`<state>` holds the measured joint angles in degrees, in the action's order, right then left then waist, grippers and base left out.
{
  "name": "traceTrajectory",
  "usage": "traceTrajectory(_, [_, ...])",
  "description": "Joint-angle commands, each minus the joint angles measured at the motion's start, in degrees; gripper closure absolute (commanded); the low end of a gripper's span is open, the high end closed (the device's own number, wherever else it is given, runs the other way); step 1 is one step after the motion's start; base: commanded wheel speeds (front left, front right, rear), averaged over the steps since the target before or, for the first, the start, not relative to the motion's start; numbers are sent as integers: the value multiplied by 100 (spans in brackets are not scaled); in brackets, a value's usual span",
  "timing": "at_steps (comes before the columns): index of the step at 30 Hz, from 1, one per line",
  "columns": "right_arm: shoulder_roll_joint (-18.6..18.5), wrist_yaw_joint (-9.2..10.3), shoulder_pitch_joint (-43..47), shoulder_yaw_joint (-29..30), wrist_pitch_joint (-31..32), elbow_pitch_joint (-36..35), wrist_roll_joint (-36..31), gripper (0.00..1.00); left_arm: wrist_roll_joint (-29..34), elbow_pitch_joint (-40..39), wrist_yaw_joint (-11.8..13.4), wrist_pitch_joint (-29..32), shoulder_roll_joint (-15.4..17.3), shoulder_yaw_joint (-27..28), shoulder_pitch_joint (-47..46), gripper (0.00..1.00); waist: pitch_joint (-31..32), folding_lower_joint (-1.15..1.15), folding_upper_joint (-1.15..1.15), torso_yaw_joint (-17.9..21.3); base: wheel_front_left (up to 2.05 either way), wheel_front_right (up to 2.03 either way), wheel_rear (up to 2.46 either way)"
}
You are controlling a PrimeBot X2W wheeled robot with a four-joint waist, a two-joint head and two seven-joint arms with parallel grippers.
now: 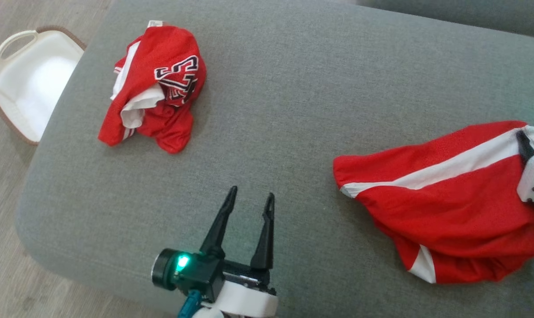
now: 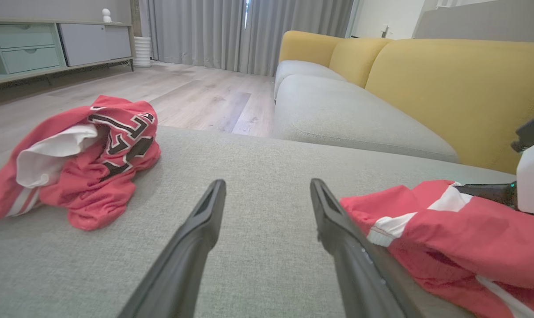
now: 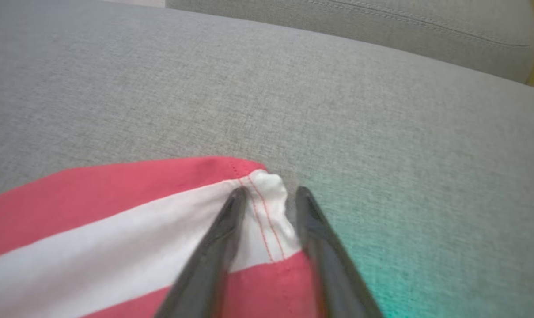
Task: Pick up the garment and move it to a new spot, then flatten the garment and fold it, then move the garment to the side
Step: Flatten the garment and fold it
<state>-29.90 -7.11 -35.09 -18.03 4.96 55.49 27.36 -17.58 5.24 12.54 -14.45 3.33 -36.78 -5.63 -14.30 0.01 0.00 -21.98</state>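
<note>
A red garment [image 1: 448,198] with a white stripe lies spread on the right part of the grey cushion [image 1: 293,110]; it also shows in the left wrist view [image 2: 461,234]. My right gripper [image 1: 529,141] is at its far right corner. In the right wrist view the two fingers of the right gripper [image 3: 267,191] straddle the white hemmed corner of the garment [image 3: 94,212], a gap still between them with bunched cloth in it. My left gripper [image 1: 252,192] hovers open and empty over bare cushion near the front edge, left of the garment [image 2: 267,183].
A second red garment [image 1: 160,88] with black-and-white lettering lies crumpled at the cushion's far left [image 2: 81,172]. A white basket [image 1: 28,84] stands on the wood floor beyond the cushion's left edge. A grey and yellow sofa [image 2: 448,79] is behind.
</note>
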Motion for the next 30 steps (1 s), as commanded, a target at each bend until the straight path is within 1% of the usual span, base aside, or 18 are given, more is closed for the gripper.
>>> traceTrajectory(1, [-107,-37,129,-198,-7,-64,96,100,33,-182,-20,-54,-42,205,-56,0,31,-1,0,89,0,0,0])
traceTrajectory(4, [-159,-37,172,-293,-167,-135,300,100,8,-168,-42,-54,-44,264,-11,0,161,-1,0,320,0,0,0])
traceTrajectory(8, [-243,-37,229,-310,-395,-150,390,100,42,-128,-62,-54,-44,313,24,0,335,-1,0,606,0,0,0])
traceTrajectory(10, [-352,-37,270,-242,-549,-98,431,100,70,-104,-77,-54,-44,346,51,0,452,-1,0,822,0,0,0])
traceTrajectory(12, [-548,-37,308,-137,-693,21,392,100,89,-77,-115,-54,-45,362,70,0,548,-1,0,1032,0,0,0])
traceTrajectory(16, [-986,-37,448,39,-829,286,130,100,95,23,-283,-54,-45,335,92,0,682,-1,0,1398,0,0,0])
traceTrajectory(20, [-1145,-37,611,189,-831,364,7,100,14,234,-573,-54,-45,224,-96,0,685,-1,0,1669,0,0,0])
traceTrajectory(23, [-1124,-37,687,288,-855,290,-22,100,-387,462,-801,-54,-45,117,-422,0,607,-1,0,1857,0,0,0])
traceTrajectory(26, [-1030,-37,719,377,-872,153,-74,100,-861,823,-1043,-53,-45,-37,-1042,0,491,-1,0,2024,0,0,0])
traceTrajectory(28, [-969,-37,731,424,-882,60,-109,100,-1426,1105,-1214,86,-45,-159,-1552,0,394,-1,0,2124,0,0,0])
traceTrajectory(30, [-897,-37,749,455,-860,-41,-150,100,-2262,1336,-1404,425,-45,-351,-2103,0,286,-1,0,2208,0,0,0])
